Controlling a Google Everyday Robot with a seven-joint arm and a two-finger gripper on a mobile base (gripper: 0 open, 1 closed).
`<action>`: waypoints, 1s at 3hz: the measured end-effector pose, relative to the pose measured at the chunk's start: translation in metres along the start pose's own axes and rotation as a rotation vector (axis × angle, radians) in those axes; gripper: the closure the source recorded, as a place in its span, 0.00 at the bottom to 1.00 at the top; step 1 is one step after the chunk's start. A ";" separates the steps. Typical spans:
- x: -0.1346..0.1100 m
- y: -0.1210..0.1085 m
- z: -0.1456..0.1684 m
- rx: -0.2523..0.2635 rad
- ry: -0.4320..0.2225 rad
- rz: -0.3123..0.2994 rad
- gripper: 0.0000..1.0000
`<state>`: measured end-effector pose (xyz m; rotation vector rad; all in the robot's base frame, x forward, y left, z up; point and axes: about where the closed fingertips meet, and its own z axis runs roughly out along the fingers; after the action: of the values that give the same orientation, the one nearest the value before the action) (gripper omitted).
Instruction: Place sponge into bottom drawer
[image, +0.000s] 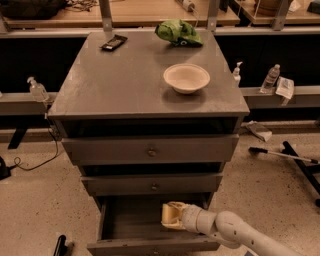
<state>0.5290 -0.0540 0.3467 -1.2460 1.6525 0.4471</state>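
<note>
Speckled floor surrounds the grey desk (115, 80), which has a bowl (186, 77) near its right edge. Below the front edge, the bottom drawer (127, 220) stands open. The gripper (171, 215) reaches in from the right, over the drawer's right half. Its tip looks pale yellow and lumpy. The sponge cannot be told apart from it, so its long axis and the gripper's state are unclear.

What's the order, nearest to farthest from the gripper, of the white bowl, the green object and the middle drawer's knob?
The gripper sits inside the open bottom drawer.
1. middle drawer's knob, just above the gripper.
2. white bowl, on the cabinet top, right of centre.
3. green object, at the top's far edge.
</note>
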 end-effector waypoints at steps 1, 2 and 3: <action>0.005 0.008 0.007 -0.029 0.025 -0.010 1.00; 0.017 0.016 0.017 -0.066 0.077 -0.013 1.00; 0.027 0.018 0.021 -0.082 0.082 0.023 1.00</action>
<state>0.5232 -0.0451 0.3099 -1.3220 1.7340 0.4872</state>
